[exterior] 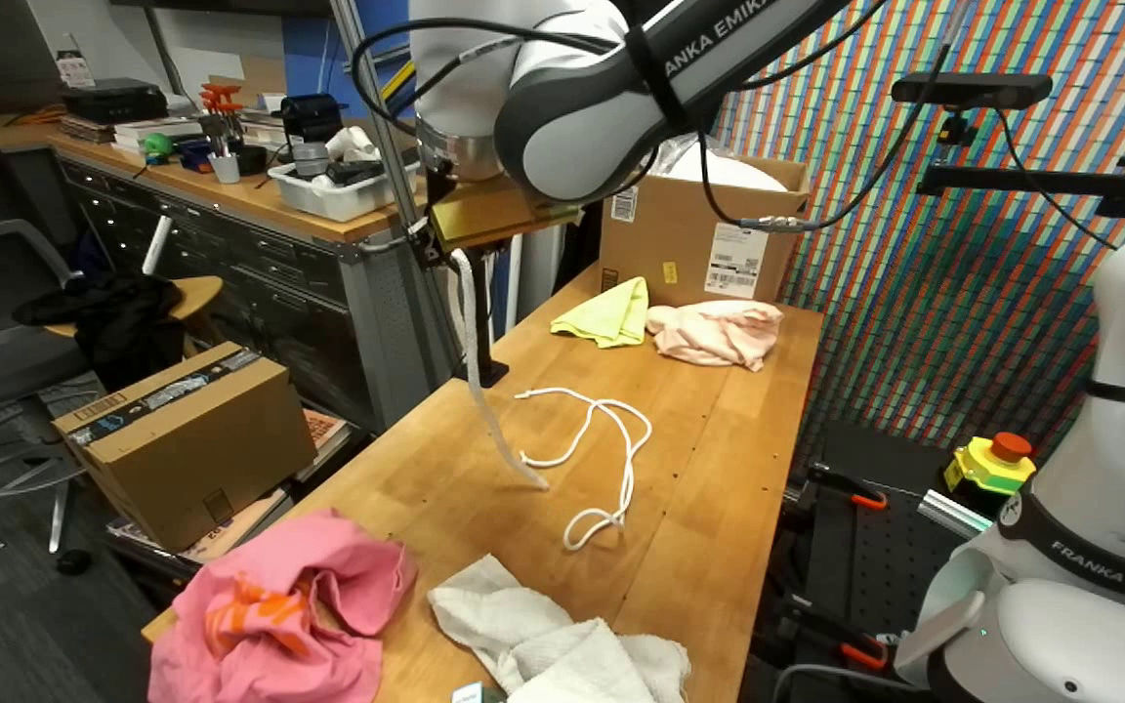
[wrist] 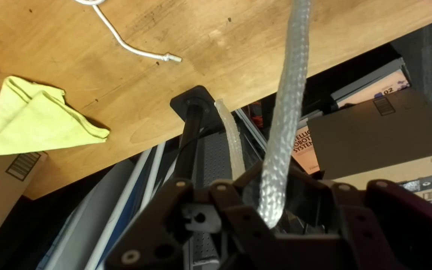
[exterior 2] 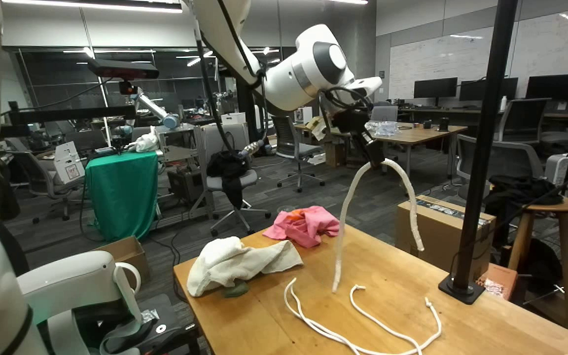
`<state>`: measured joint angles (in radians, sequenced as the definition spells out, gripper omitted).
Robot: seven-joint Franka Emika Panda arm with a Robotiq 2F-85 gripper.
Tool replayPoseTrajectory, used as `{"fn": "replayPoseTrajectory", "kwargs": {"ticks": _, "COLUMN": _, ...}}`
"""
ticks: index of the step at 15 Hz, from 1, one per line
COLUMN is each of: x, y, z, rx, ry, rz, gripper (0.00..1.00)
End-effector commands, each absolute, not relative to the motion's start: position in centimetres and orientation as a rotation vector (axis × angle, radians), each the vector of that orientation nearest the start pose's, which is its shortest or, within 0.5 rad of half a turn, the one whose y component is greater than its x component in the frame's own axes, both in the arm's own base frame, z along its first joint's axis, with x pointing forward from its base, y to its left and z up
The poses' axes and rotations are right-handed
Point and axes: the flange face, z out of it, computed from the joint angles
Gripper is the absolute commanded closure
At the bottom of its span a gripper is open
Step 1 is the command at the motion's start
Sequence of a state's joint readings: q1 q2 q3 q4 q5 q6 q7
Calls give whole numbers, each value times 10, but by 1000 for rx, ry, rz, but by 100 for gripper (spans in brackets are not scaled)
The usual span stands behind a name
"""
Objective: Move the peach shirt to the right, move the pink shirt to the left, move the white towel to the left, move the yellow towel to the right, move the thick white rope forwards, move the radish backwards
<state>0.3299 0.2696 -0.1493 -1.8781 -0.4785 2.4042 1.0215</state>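
Rope, thick, white and sheathed in a glossy braided mesh, is held in the air by the claw, which is clamped on it so that a tall, uneven arch is formed. Its longer limb is hung over the smooth wooden counter; whether the tip is rested on the wood cannot be told. The shorter limb is suspended near the long edge where a black post is fixed upright. Around the counter's middle, a thin white cord with knobbed ends is laid in a loose, doubled tangle. At a short edge, in the corner on the post's side, a pink shirt, soft and deeply creased, is bunched with orange print exposed. Towards that edge's other corner, a rough, nubby white towel is heaped, with a small dark green thing seen at its fringe, its kind unclear. By the opposite short edge, before a cardboard box, a yellow towel is folded loosely into a triangle, and just beside it a peach shirt is crumpled, closer to the corner away from the post.
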Motion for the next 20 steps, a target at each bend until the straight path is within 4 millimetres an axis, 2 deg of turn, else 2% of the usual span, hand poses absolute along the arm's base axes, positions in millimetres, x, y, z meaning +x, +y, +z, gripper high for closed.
{"fn": "replayPoseTrajectory", "kwargs": {"ticks": 1, "x": 613, "y": 119, "z": 439, "rx": -3109, "ry": 877, "rz": -818, "gripper": 95}}
{"fn": "replayPoseTrajectory", "kwargs": {"ticks": 6, "x": 595, "y": 116, "z": 490, "rx": -3037, "ry": 942, "rz": -919, "gripper": 96}}
{"fn": "replayPoseTrajectory", "kwargs": {"ticks": 10, "x": 588, "y": 113, "z": 507, "rx": -3016, "ry": 965, "rz": -942, "gripper": 96}}
{"fn": "replayPoseTrajectory", "kwargs": {"ticks": 15, "x": 590, "y": 111, "z": 503, "rx": -3032, "ry": 993, "rz": -938, "gripper": 96}}
{"fn": "replayPoseTrajectory", "kwargs": {"ticks": 20, "x": 580, "y": 84, "z": 490, "rx": -3088, "ry": 1068, "rz": -856, "gripper": 96}}
